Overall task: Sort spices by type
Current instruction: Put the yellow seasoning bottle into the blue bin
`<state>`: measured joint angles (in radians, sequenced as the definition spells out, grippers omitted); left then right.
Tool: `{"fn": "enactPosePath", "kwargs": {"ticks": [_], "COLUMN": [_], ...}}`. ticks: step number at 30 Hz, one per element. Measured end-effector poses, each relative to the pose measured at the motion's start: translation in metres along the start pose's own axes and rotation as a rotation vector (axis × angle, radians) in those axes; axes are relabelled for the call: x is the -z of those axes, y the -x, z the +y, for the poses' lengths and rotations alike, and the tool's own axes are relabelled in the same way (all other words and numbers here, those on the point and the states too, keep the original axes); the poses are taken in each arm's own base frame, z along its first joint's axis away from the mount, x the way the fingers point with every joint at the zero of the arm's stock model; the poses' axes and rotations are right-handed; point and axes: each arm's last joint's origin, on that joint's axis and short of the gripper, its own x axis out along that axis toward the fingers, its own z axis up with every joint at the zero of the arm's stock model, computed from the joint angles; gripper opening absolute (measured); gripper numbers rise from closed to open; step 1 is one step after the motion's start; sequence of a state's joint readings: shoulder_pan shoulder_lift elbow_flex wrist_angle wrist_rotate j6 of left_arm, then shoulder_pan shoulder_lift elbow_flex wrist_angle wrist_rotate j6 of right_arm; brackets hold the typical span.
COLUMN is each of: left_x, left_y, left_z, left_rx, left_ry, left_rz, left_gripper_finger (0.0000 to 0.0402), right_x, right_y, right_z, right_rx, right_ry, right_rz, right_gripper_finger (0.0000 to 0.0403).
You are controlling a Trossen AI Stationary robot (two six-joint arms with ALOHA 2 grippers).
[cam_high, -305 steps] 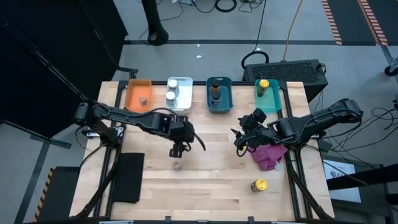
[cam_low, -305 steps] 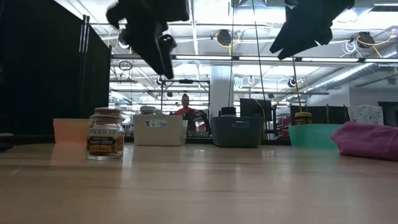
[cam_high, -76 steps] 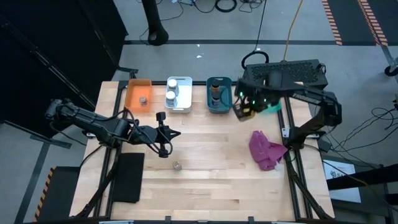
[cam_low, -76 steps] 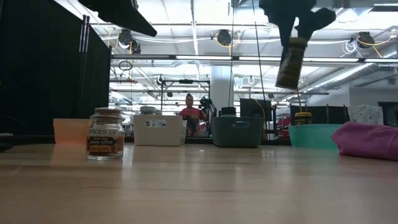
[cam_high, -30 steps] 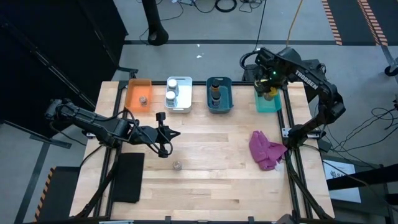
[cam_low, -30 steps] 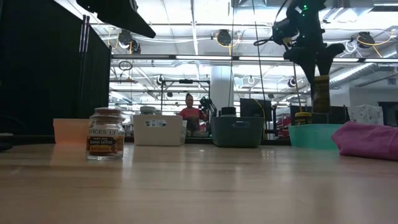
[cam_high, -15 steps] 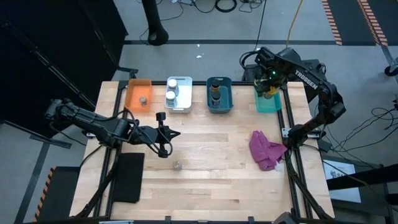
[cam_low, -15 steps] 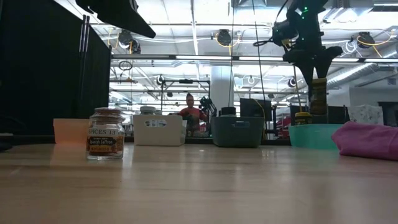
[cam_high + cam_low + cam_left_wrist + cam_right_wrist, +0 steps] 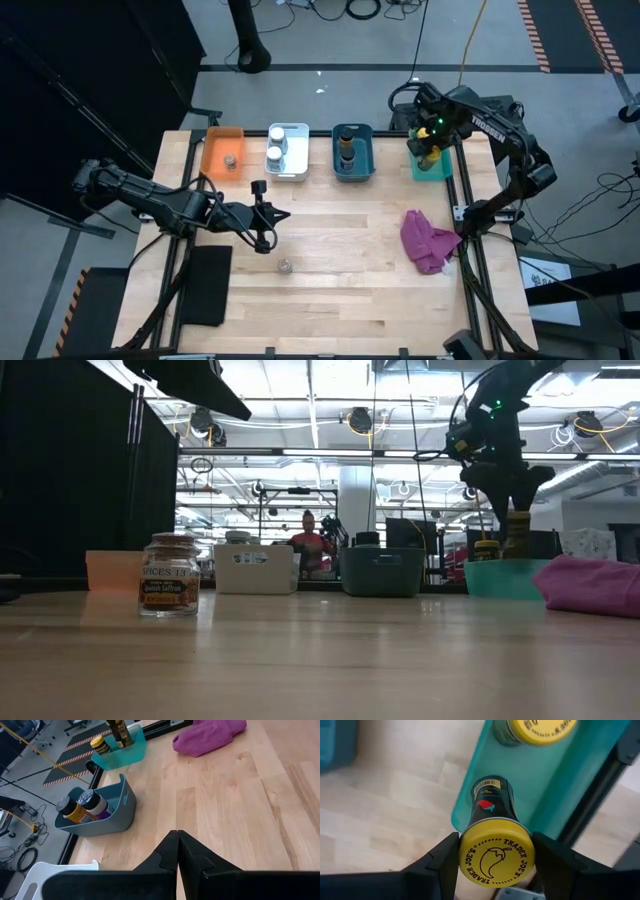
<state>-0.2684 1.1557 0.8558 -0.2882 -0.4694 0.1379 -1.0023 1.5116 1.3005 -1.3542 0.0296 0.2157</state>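
Observation:
My right gripper (image 9: 429, 148) is over the teal bin (image 9: 440, 170) at the far right, shut on a dark spice jar with a yellow lid (image 9: 497, 851). The jar's base (image 9: 517, 550) is about level with the bin's rim. Another yellow-lidded jar (image 9: 535, 727) stands in that bin. A glass spice jar with a brown lid (image 9: 170, 575) stands upright on its base on the table (image 9: 285, 266). Just beyond it, toward the far left, my left gripper (image 9: 278, 213) is shut and holds nothing (image 9: 177, 851). My right gripper pinches the jar at its lid end (image 9: 470, 832) between its two fingers (image 9: 442, 859), one on each side. The fingers come from above, pointing down. The jar hangs upright below them, lid up, clear of the bin floor.
Along the far edge stand an orange bin (image 9: 212, 158), a white bin (image 9: 290, 170) and a blue bin (image 9: 352, 172), each with jars inside. A magenta cloth (image 9: 430, 242) lies at the right. A black pad (image 9: 205, 285) lies near the left edge.
My right gripper has gone down toward the teal bin with the yellow-lidded jar, which stays upright, and has shifted toward the table's far edge. The gripper stays shut on it.

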Motion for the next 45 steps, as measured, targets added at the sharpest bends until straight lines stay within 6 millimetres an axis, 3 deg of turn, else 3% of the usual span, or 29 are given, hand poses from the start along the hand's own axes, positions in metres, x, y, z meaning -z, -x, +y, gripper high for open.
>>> {"fn": "enactPosePath", "kwargs": {"ticks": [15,45], "left_x": [-0.002,-0.002], "left_y": [0.0,0.0], "left_z": [0.0,0.0], "left_rx": [-0.002,-0.002], "left_ry": [-0.016,-0.018], "left_rz": [-0.017,-0.016], "left_gripper_finger": [0.0011,0.0011], "right_x": [-0.005,-0.008], "right_y": [-0.033,-0.034], "right_z": [-0.008,-0.001], "right_rx": [-0.029,-0.032], "right_ry": [-0.049,-0.051], "right_rz": [0.038,-0.012], "right_gripper_finger": [0.0192,0.0198]}}
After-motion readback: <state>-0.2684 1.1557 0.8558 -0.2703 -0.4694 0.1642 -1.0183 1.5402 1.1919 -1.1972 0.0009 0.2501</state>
